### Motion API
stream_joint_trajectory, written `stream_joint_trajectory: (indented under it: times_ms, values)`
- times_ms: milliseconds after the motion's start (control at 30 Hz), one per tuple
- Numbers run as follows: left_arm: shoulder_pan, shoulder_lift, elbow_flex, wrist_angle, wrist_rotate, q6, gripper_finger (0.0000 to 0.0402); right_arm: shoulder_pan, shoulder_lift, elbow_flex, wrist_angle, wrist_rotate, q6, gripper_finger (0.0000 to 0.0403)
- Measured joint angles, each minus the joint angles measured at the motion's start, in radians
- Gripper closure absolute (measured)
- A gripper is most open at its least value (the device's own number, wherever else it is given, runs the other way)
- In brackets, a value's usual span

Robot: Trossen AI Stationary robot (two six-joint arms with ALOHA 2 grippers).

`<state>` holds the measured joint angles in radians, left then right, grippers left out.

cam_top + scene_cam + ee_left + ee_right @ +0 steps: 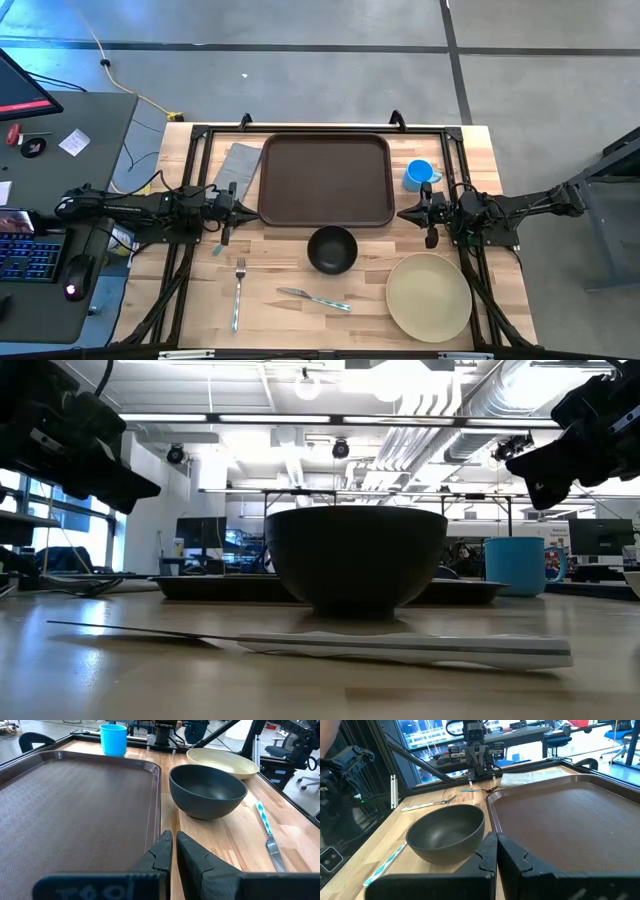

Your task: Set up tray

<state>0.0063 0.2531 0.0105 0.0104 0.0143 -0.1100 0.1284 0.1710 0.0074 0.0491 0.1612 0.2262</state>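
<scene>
The tray (326,181) was seen lying flat on the far middle of the wooden desk (270,320), with nothing on it. A grey napkin (240,165) lay just beside the tray's left edge, and a blue mug (419,175) stood just off its right edge. A dark bowl (331,250) stood on the desk just in front of the tray's near rim, apart from it. A beige plate (429,296) was placed at the near right of the desk, a fork (238,292) at the near left, and a knife (314,299) with a pale blue handle lay between them, in front of the bowl.

The left gripper (236,207) was held above the desk near the tray's near left corner, pointing towards the tray. In the left wrist view its fingers (192,857) were pressed together with only a thin gap, clenched on nothing, above the tray's rim. The right gripper (410,213) was held at the tray's near right corner, facing the left one across the tray. In the right wrist view its fingers (512,855) were likewise clenched together with nothing between them, over the tray's edge beside the bowl.

In the low view the bowl was seen in the centre with the knife lying before it, the tray behind it and the mug to the right.
</scene>
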Motion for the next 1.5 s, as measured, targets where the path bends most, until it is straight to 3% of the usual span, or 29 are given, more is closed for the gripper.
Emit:
stream_joint_trajectory:
  times_ms: [333, 567, 700, 833, 1133, 1367, 1500]
  values:
    - [0.000, 0.000, 0.000, 0.009, -0.002, -0.021, 0.0344, 0.000, 0.000, 0.000, 0.000, 0.000, 0.000, 0.0402]
    - [0.000, 0.002, 0.050, 0.138, -0.033, -0.332, 0.0344, 0.000, 0.000, 0.000, 0.000, 0.000, 0.000, 0.0402]
    - [0.000, -0.001, 0.092, 0.278, -0.037, -0.428, 0.0344, 0.000, 0.000, 0.000, 0.000, 0.000, 0.000, 0.0402]
    - [0.000, 0.000, 0.101, 0.385, -0.109, -0.467, 0.0344, 0.000, 0.000, 0.000, 0.000, 0.000, 0.000, 0.0402]
    - [0.000, 0.000, 0.103, 0.523, -0.293, -0.785, 0.0344, 0.000, 0.000, 0.000, 0.000, 0.000, 0.000, 0.0402]
    - [0.000, 0.025, 0.106, 0.722, -0.306, -0.924, 0.0344, 0.000, 0.000, 0.000, 0.000, 0.000, -0.006, 0.0402]
    - [0.000, 0.106, 0.203, 0.787, -0.402, -0.919, 0.0344, 0.000, 0.000, 0.000, 0.006, 0.030, -0.178, 0.0402]
